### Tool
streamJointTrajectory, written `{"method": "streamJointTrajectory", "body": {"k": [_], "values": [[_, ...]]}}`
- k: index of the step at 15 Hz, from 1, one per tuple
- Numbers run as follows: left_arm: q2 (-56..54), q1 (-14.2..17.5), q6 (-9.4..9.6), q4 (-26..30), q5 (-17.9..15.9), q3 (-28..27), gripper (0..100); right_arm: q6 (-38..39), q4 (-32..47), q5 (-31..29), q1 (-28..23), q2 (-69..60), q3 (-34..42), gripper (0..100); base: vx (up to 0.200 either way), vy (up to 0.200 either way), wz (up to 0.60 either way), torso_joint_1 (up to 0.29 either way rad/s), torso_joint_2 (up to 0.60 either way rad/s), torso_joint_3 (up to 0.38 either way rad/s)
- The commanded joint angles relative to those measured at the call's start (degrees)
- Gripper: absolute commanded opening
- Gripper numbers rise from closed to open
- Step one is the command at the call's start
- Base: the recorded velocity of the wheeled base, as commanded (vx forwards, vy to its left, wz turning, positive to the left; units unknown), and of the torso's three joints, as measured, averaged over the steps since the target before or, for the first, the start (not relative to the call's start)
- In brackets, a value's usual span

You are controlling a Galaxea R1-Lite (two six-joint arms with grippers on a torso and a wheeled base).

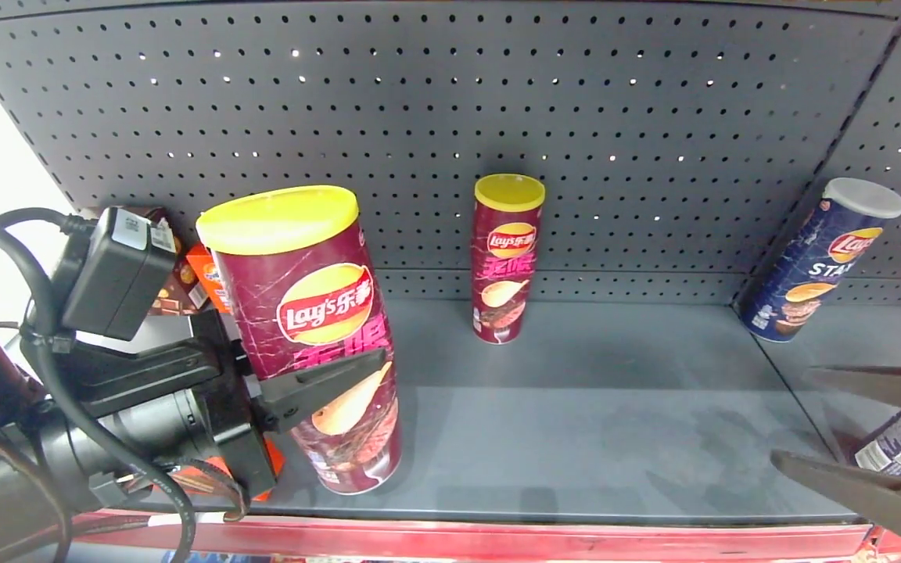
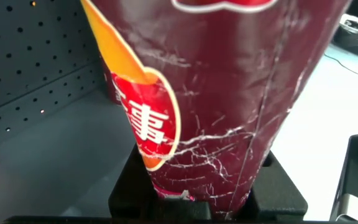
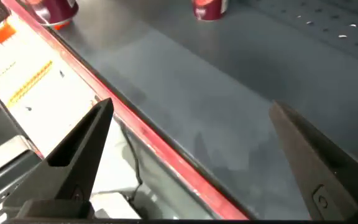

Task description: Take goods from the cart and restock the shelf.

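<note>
Half losing a blue can (image 1: 900, 450) behind the right gripper (image 1: 791, 418) at the near right, its label cut off by the edge. Holding those dark tapered fingers wide apart, gripping nothing, above the red front rail (image 1: 497, 539) of the grey metal shelf (image 1: 576, 438). Clamping the left gripper (image 1: 317, 379) around a glossy maroon can (image 1: 302, 305), yellow-lidded, upright at the shelf's front left. Partly hiding orange boxes (image 1: 204, 277) behind that arm. Seeing farther back a second maroon can (image 1: 504, 266) standing upright, and a grey-lidded blue can (image 1: 818, 266) upright in front of the perforated back panel (image 1: 419, 102).
</note>
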Motion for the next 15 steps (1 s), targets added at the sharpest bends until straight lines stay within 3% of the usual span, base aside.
{"method": "streamJointTrajectory", "body": {"k": [1,8,11,15], "values": [[0.33,0.06,-0.01,0.02,0.14,-0.08,0,-0.23,-5.09,0.83,2.59,11.15,-3.51,100,0.000,0.000,0.00,0.000,0.00,0.000],[-0.20,0.06,-0.09,0.11,0.49,0.09,0,-0.94,-17.92,1.89,1.62,28.64,-11.86,100,0.000,0.000,0.00,0.000,0.00,0.000],[-0.11,0.42,-0.18,0.11,0.41,0.00,0,-3.75,-29.52,15.24,-3.39,36.99,-14.06,100,0.000,0.000,0.00,0.000,0.00,0.000],[0.15,0.86,-0.53,0.11,-0.03,0.00,0,-9.46,-33.21,28.16,-8.75,45.34,-19.95,100,0.000,0.000,0.00,0.000,0.00,0.000]]}}
